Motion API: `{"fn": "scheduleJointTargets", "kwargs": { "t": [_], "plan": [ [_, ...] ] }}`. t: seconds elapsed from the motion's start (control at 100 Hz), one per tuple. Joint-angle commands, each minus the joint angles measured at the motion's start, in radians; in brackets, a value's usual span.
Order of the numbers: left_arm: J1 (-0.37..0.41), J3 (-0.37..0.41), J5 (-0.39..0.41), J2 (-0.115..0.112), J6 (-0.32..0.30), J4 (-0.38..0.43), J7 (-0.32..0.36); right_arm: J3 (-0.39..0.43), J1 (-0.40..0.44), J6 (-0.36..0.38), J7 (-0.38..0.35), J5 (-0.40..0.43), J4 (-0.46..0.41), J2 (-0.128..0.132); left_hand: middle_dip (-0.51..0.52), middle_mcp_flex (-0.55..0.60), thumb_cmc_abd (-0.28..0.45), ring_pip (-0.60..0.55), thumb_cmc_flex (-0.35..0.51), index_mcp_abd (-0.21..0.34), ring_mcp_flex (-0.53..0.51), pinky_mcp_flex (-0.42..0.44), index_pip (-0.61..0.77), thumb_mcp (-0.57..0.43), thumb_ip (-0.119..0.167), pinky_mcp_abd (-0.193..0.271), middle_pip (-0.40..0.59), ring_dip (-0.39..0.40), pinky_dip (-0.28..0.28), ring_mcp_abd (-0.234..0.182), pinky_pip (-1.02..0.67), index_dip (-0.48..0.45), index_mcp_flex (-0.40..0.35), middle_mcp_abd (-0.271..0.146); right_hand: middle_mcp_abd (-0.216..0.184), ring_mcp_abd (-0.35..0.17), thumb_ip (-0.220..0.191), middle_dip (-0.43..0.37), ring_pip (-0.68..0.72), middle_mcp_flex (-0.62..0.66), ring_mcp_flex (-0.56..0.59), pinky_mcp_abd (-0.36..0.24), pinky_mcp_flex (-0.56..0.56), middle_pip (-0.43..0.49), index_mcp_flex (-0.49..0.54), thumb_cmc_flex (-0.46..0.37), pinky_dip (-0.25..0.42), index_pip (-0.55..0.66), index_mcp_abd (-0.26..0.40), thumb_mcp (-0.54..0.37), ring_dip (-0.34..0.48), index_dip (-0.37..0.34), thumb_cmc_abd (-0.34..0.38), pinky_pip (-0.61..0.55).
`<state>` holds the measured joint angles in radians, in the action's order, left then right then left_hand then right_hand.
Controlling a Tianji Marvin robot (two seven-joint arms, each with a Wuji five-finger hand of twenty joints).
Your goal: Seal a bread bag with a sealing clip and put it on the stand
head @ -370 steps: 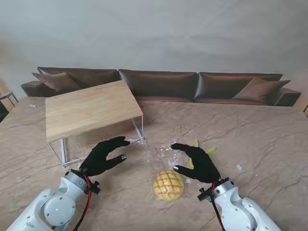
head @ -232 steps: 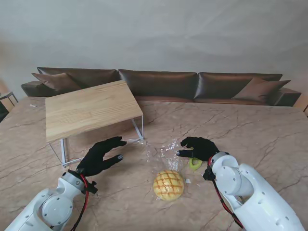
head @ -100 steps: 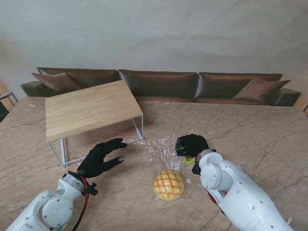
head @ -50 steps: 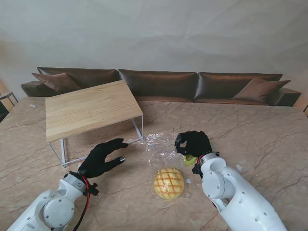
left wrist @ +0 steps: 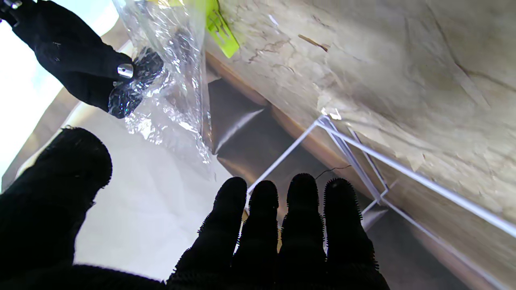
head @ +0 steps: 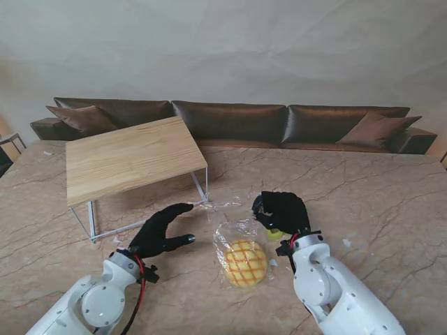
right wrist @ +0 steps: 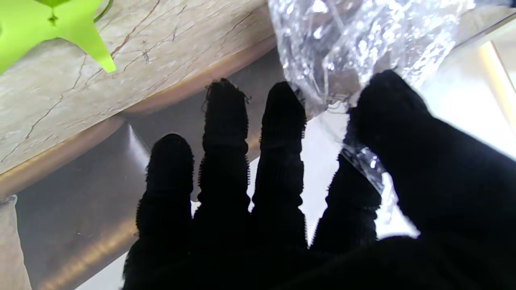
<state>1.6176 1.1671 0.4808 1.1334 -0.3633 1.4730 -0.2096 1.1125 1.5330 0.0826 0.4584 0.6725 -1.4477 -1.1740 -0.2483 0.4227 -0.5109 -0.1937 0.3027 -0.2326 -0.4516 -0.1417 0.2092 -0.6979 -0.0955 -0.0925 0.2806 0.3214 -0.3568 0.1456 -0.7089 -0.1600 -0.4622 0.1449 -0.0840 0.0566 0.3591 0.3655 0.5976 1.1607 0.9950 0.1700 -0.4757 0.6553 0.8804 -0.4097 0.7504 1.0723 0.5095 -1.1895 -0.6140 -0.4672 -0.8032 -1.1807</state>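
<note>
Wooden stand at far left of marble worktop. Left hand hovers released, fingers spread, holding nothing. Bread bag lies at centre, bun inside, loose neck rising to right hand, which pinches plastic. Green sealing clip rests on worktop, just under right hand.

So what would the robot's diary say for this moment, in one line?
right robot hand: pinching bread bag neck | left robot hand: open, empty | sealing clip: on table | stand: unused
</note>
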Motion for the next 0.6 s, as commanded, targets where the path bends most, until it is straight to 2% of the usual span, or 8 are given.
{"fn": "scheduleJointTargets", "kwargs": {
  "t": [0.0, 0.08, 0.2, 0.35, 0.45, 0.59],
  "plan": [
    [0.0, -0.016, -0.043, 0.02, 0.011, -0.005, 0.016, -0.006, 0.021, 0.014, 0.016, 0.004, -0.014, -0.008, -0.014, -0.027, -0.063, -0.015, -0.051, -0.032, -0.014, -0.004, -0.04, -0.042, -0.036, -0.001, 0.025, 0.02, -0.02, 0.009, -0.03, 0.008, 0.05, 0.025, -0.011, -0.021, 0.002, 0.001, 0.006, 0.031, 0.015, 0.006, 0.004, 0.012, 0.018, -0.013, 0.011, 0.018, 0.048, -0.037, -0.012, 0.011, -0.012, -0.022],
    [-0.015, -0.044, -0.072, 0.028, 0.024, -0.019, 0.01, -0.007, 0.03, 0.03, 0.038, 0.008, -0.015, -0.011, -0.018, -0.018, -0.094, -0.022, -0.067, -0.045, -0.023, -0.008, -0.02, -0.074, -0.051, -0.012, 0.033, 0.026, -0.027, 0.02, -0.043, -0.003, 0.049, 0.038, -0.015, -0.024, 0.002, 0.003, 0.005, 0.029, 0.012, 0.006, 0.009, 0.013, 0.018, -0.012, 0.012, 0.019, 0.05, -0.037, -0.013, 0.012, -0.011, -0.019],
    [-0.034, -0.077, -0.141, 0.034, 0.033, -0.034, 0.037, -0.009, 0.04, 0.05, 0.073, 0.011, -0.015, -0.016, -0.019, -0.022, -0.112, -0.022, -0.067, -0.051, -0.018, -0.001, -0.012, -0.078, -0.058, -0.013, 0.034, 0.027, -0.025, 0.024, -0.04, -0.007, 0.055, 0.043, -0.016, -0.026, 0.002, 0.009, 0.005, 0.028, 0.01, 0.008, 0.013, 0.018, 0.017, -0.01, 0.013, 0.021, 0.049, -0.037, -0.016, 0.013, -0.011, -0.015],
    [-0.061, -0.113, -0.155, 0.039, 0.058, -0.052, 0.038, -0.007, 0.055, 0.074, 0.099, 0.019, -0.025, -0.018, -0.022, -0.018, -0.104, -0.027, -0.08, -0.05, -0.02, 0.003, 0.009, -0.089, -0.066, -0.014, 0.039, 0.032, -0.03, 0.024, -0.049, -0.019, 0.061, 0.041, -0.021, -0.03, 0.003, 0.013, 0.005, 0.028, 0.008, 0.009, 0.017, 0.019, 0.017, -0.008, 0.013, 0.02, 0.055, -0.036, -0.019, 0.013, -0.009, -0.011],
    [-0.076, -0.132, -0.175, 0.043, 0.057, -0.061, 0.043, -0.007, 0.065, 0.09, 0.116, 0.015, -0.031, -0.022, -0.024, -0.002, -0.086, -0.031, -0.071, -0.01, -0.027, 0.006, 0.063, -0.056, -0.061, -0.007, 0.041, 0.041, -0.033, 0.008, -0.058, -0.048, 0.066, 0.007, -0.021, -0.031, 0.002, 0.014, 0.006, 0.028, 0.007, 0.01, 0.018, 0.019, 0.018, -0.009, 0.014, 0.02, 0.055, -0.037, -0.02, 0.013, -0.008, -0.01],
    [-0.09, -0.155, -0.206, 0.046, 0.06, -0.064, 0.058, -0.013, 0.073, 0.105, 0.146, 0.011, -0.033, -0.029, -0.04, 0.064, -0.056, -0.049, -0.04, 0.082, -0.07, -0.004, 0.221, -0.004, -0.044, -0.006, 0.07, 0.08, -0.07, -0.016, -0.114, -0.132, 0.061, -0.072, -0.019, -0.032, 0.002, 0.017, 0.011, 0.03, 0.009, 0.011, 0.014, 0.022, 0.018, -0.009, 0.017, 0.021, 0.052, -0.036, -0.025, 0.013, -0.009, -0.012]
  ]
}}
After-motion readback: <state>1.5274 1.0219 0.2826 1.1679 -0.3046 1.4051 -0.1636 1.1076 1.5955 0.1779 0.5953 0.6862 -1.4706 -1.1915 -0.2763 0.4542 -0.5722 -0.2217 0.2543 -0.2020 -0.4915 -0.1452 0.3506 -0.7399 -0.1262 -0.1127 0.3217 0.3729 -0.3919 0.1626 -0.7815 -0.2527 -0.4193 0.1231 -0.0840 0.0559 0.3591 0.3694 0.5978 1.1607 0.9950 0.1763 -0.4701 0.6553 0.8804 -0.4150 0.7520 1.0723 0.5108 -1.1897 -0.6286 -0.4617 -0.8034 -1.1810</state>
